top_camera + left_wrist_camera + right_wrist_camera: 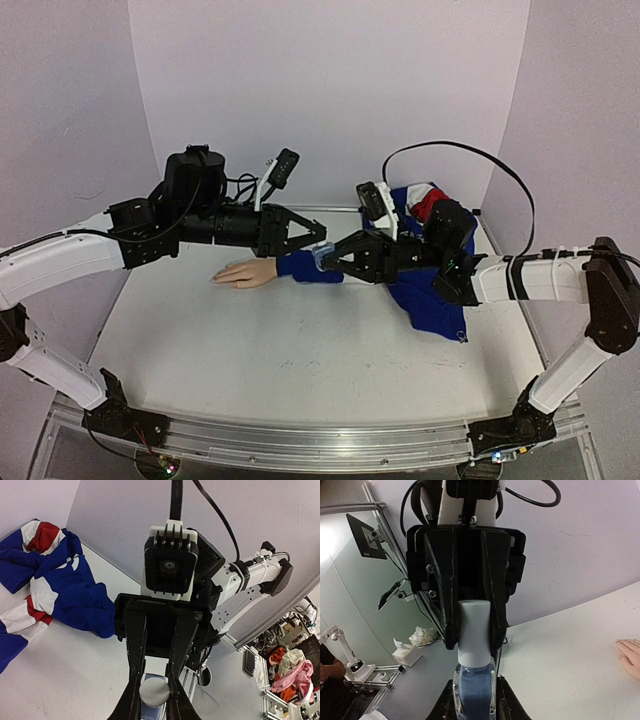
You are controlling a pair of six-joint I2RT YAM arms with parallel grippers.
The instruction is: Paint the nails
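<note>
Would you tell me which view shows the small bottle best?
The right wrist view: the bottle and its pale cap fill the centre. The left wrist view shows only the cap end-on; the top view, a tiny speck.

Your worktop [300,350] was a matt white board, faintly scuffed, edged in front by a bare metal rail [300,440]. The dummy hand [243,272] looked like smooth, matt, skin-toned plastic. Its sleeve [300,266] and the heap of cloth [65,595] were soft, creased fabric. Your left pincer [320,238] and right pincer [330,258] were matt black plastic with fine ridges. The bottle [474,692] was clear and glossy, its cap [474,630] a pale satin plastic. The arm shells [60,262] were glossy white.
</note>
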